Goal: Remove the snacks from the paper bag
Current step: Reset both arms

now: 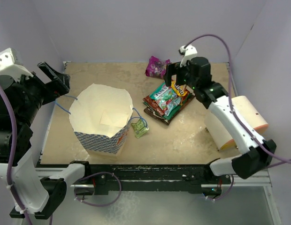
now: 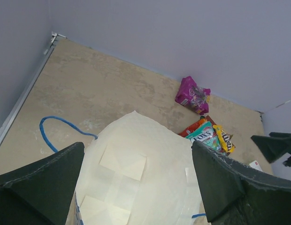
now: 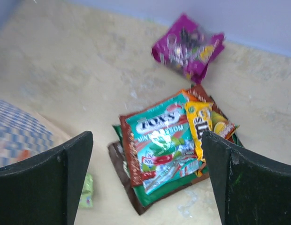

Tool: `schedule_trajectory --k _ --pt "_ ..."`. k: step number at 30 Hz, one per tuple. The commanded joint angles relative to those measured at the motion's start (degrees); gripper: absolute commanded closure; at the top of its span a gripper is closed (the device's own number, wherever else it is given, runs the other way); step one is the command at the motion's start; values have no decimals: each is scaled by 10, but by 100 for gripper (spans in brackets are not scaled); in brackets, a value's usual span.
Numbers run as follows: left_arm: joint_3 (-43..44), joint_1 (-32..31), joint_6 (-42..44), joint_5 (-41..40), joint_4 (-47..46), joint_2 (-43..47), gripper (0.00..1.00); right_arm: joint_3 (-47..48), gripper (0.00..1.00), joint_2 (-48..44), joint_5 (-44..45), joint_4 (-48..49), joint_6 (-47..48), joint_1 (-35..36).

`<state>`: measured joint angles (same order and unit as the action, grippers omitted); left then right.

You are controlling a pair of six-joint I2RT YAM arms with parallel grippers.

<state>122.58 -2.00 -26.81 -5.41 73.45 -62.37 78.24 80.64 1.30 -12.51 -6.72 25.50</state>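
Observation:
The paper bag point(image 1: 102, 117) stands open on the left of the table, and I see only its bare paper floor inside point(image 2: 136, 173). A pile of flat snacks point(image 1: 166, 101) lies right of it, with a teal Fox's packet point(image 3: 164, 140) and a yellow M&M's packet point(image 3: 200, 126) on top. A magenta packet point(image 1: 157, 66) lies by the back wall. A small pale green packet point(image 1: 140, 129) lies against the bag's right side. My left gripper point(image 2: 136, 154) is open and empty above the bag's mouth. My right gripper point(image 3: 148, 140) is open and empty above the pile.
A large cream-peach cylinder point(image 1: 239, 122) lies at the right edge under my right arm. Purple walls close the back and both sides. The bag's blue string handle point(image 2: 61, 129) loops onto the table to its left.

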Motion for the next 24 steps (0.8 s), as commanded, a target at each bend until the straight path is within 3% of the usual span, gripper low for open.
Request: schedule_trajectory --k 1,9,16,24 --pt "-5 2 3 43 -61 -17 1 106 1 -83 26 -92 -83 1" --pt "31 2 -1 90 -120 -34 1 218 0 -215 71 -178 -133 1" --pt "0 2 20 104 -227 17 1 342 1 -236 73 -258 -155 1" --pt "-18 2 47 82 -280 50 1 367 0 -242 65 -276 -171 1"
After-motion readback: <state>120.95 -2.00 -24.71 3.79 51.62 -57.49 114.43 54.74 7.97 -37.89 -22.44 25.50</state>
